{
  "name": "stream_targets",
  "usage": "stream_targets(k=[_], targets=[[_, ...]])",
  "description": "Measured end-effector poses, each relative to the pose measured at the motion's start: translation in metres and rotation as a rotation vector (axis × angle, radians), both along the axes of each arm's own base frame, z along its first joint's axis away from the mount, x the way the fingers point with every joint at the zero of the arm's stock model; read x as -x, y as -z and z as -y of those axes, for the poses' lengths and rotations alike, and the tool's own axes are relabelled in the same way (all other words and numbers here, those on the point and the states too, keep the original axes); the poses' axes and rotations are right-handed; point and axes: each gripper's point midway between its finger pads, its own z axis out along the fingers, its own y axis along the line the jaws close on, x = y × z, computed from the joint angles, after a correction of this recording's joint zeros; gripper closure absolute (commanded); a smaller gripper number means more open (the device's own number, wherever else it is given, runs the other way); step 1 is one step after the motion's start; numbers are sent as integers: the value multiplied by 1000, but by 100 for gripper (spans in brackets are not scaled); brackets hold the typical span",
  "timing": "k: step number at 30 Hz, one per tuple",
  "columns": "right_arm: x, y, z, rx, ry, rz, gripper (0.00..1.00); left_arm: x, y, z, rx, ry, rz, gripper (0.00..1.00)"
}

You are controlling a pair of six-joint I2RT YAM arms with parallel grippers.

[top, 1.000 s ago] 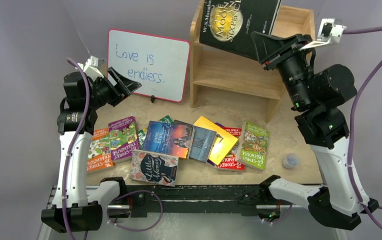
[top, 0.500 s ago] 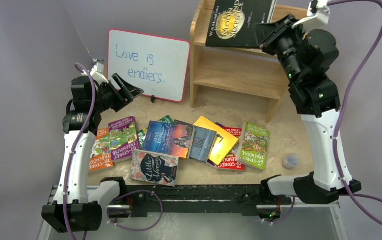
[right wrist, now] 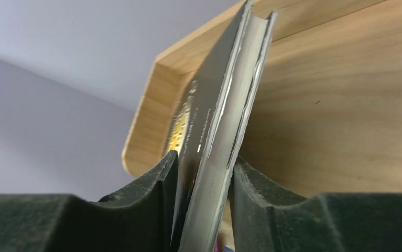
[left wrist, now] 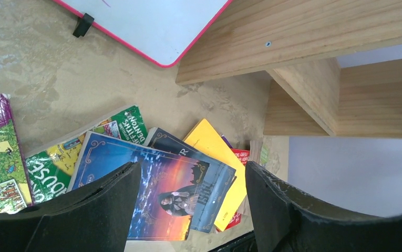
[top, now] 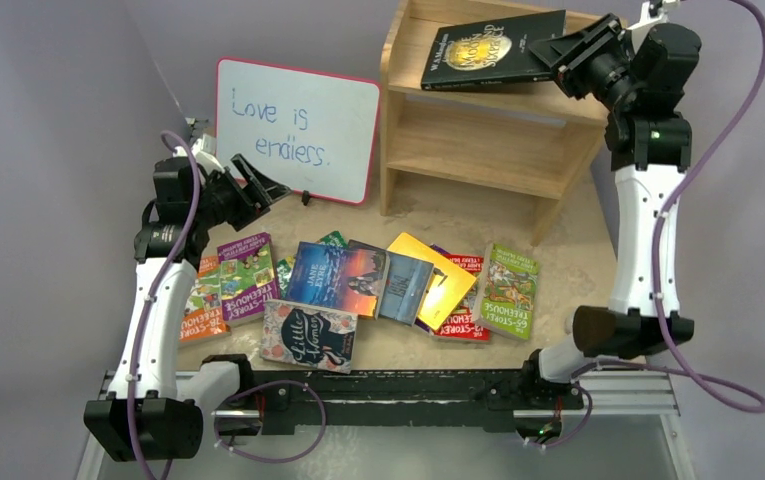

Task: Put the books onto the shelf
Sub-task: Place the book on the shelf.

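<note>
1. Leftmost, the left gripper (top: 263,186) hangs with its jaws wide and nothing between them, above the near-left tabletop (top: 558,250), just in front of the whiteboard (top: 296,128).
2. Below and right of it, the loose books (top: 358,285) lie flat and overlapping across the tabletop, among them the floral "Little Women" (top: 308,335) nearest the arm bases.
3. Right of the whiteboard stands the shelf (top: 488,130); a black paperback (top: 493,50) lies slanted over its top tier, one end toward the left side panel.
4. Farthest right, the right gripper (top: 565,50) has its fingers either side of that paperback's right edge; in the wrist view the pads (right wrist: 151,205) flank the page block, but whether they pinch or have slackened cannot be told.
5. Risk, as I judge it: the book looks tilted rather than seated, so a release could let it slide off the front edge.
6. Pulling back with a pad dragging the cover could tug the book out again.
</note>
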Motion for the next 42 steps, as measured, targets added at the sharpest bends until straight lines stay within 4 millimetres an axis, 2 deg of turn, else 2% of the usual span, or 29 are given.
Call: stream_targets(k=[5, 8, 15, 19, 23, 26, 32, 37, 42], targets=[[-34, 29, 5, 7, 4, -93, 42, -1, 5, -1, -3, -4, -13, 28], [-40, 43, 7, 25, 6, -137, 35, -1, 6, -2, -10, -6, -11, 28], [-34, 27, 29, 176, 111, -88, 24, -2, 7, -4, -27, -12, -7, 28], [-29, 19, 45, 273, 185, -52, 25, -3, 9, -7, -38, -23, -9, 28], [-26, 19, 52, 351, 224, -44, 27, -4, 12, -9, -48, -33, -21, 28], [-26, 24, 47, 406, 234, -52, 27, -4, 14, -10, -60, -35, -23, 28], [-28, 44, 20, 491, 212, -85, 24, -4, 15, -11, -64, -38, -25, 28], [-31, 53, 25, 534, 264, -106, 25, -3, 20, -11, -66, -37, -36, 28], [-31, 55, 30, 553, 294, -114, 35, -2, 25, -12, -70, -37, -46, 28]])
